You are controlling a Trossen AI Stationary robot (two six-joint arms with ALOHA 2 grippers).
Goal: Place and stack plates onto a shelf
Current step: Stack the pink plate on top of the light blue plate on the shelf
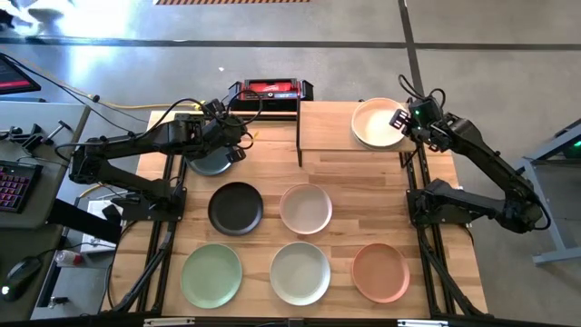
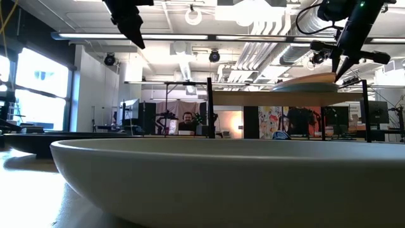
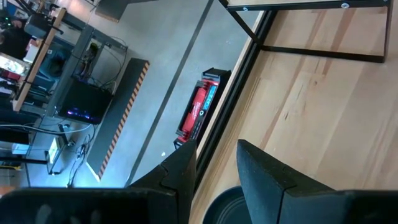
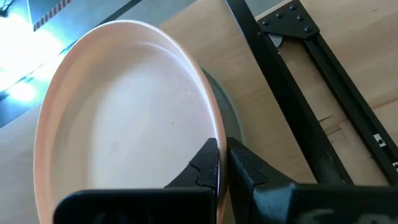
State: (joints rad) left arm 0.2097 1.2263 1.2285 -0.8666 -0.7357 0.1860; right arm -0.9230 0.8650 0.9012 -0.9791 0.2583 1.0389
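The right gripper (image 4: 221,163) is pinching the rim of a cream plate (image 1: 377,123) lying on the shelf (image 1: 331,127) near its right edge, seemingly atop another plate. The left gripper (image 1: 238,145), fingers apart, is hovering over a grey-blue plate (image 1: 210,163) by the table's (image 1: 345,177) back-left corner.

Place: robotics lab or workshop in an open industrial hall.
Floor: bare grey concrete (image 1: 490,27) with hazard-striped tape (image 3: 121,118).
Ceiling: exposed ducts (image 2: 310,22) and strip lights (image 2: 158,37) above white beams.
Rig: wooden table (image 1: 363,182) on a black metal frame, two arms mounted on it.
Side desk: keyboard (image 1: 11,186), mouse (image 1: 16,272), loose cables (image 1: 100,98).
Background: a person (image 2: 187,121) seated among monitors and desks.
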